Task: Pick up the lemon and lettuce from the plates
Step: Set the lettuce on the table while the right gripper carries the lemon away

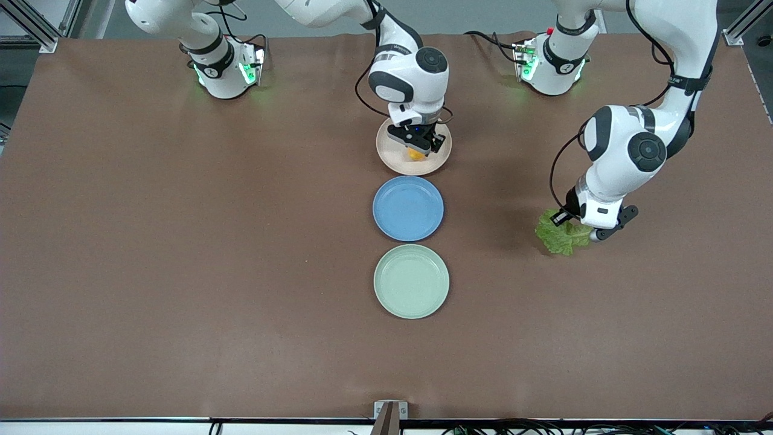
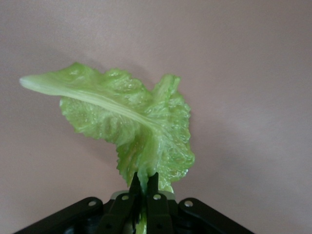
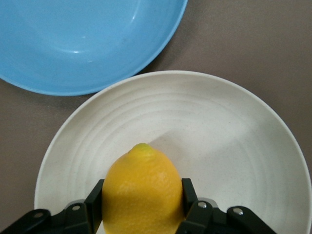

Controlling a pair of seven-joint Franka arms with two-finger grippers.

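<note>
Front view: my right pincer (image 1: 416, 150) over the beige plate (image 1: 386, 158), my left pincer (image 1: 577, 232) over bare surface (image 1: 181, 241) with the lettuce (image 1: 558, 235); mint plate (image 1: 411, 281) empty. Left wrist: clamped on lettuce (image 2: 141, 126); keep it pinched, fingertips in view. Right wrist: clamped on lemon (image 3: 141, 192); lift straight, contact with the plate unclear.

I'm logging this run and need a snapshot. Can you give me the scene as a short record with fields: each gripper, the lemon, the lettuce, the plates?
right gripper: over the beige plate, shut on the lemon
left gripper: toward the left arm's end of the table, shut on the lettuce
lemon: between the fingers, above the beige plate
lettuce: off the plates, pinched at one edge, over the bare table
blue plate: holds nothing
green plate: holds nothing, nearest the front camera
</note>
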